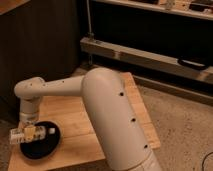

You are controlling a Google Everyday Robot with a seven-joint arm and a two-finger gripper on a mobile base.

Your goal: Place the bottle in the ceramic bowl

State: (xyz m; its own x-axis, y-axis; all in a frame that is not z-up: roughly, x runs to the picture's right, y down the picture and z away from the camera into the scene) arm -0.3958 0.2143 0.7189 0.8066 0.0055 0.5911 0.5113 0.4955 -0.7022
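The ceramic bowl [44, 147] is a shallow glossy black dish at the front left corner of the wooden table. My gripper [29, 131] slants down from the white arm, directly over the bowl's left half. It is part open around the bottle [39, 133], a slim whitish bottle held lying flat. The bottle's narrow white cap [51, 131] points right. The bottle sits just above the bowl's inside, low over its rim. I cannot tell whether it touches the bowl.
The wooden table [67, 107] stretches back and right from the bowl; my thick white arm [107, 115] covers its right part. Behind it are a dark cabinet wall [40, 45] and a metal rail [150, 56]. Speckled floor [185, 125] lies to the right.
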